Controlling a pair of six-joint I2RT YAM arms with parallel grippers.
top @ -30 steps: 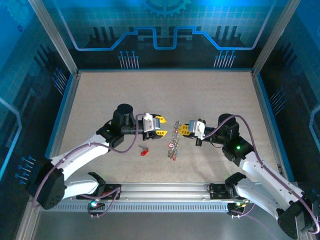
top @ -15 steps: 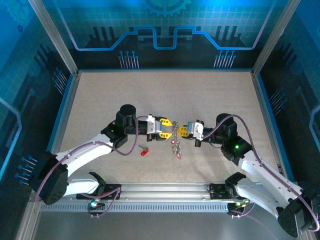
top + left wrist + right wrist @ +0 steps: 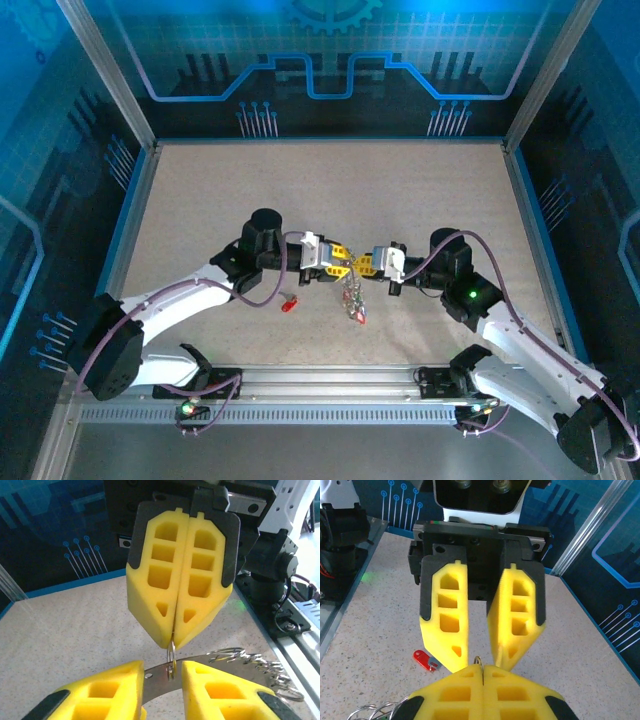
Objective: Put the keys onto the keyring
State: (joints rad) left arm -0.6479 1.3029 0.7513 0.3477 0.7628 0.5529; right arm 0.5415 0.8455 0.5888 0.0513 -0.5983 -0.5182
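The right claw (image 3: 173,640) is fully closed, and its two yellow pads pinch a thin wire loop that seems to belong to the keyring (image 3: 250,659). I think it holds the ring up in the air so that the other arm can work on it from the opposite side. The rest of the ring trails away to the side as a row of small metal loops, and a bunch of keys (image 3: 353,298) with coloured tags hangs under the place where the two claws meet, just above the surface (image 3: 420,190). The left claw (image 3: 479,655) faces the right one, tip to tip. Its pads stand a little apart, with the wire loop in the narrow gap between them, and I do not see them pressing on anything. This position probably serves to take the loop or to steady it for threading. One red key (image 3: 289,302) lies alone on the surface, near the left arm and apart from the bunch, so the task is likely not finished. The surface is pale and speckled. It is closed in by blue wall panels (image 3: 320,60) with a circuit pattern, and a metal rail (image 3: 330,380) runs along the near edge.
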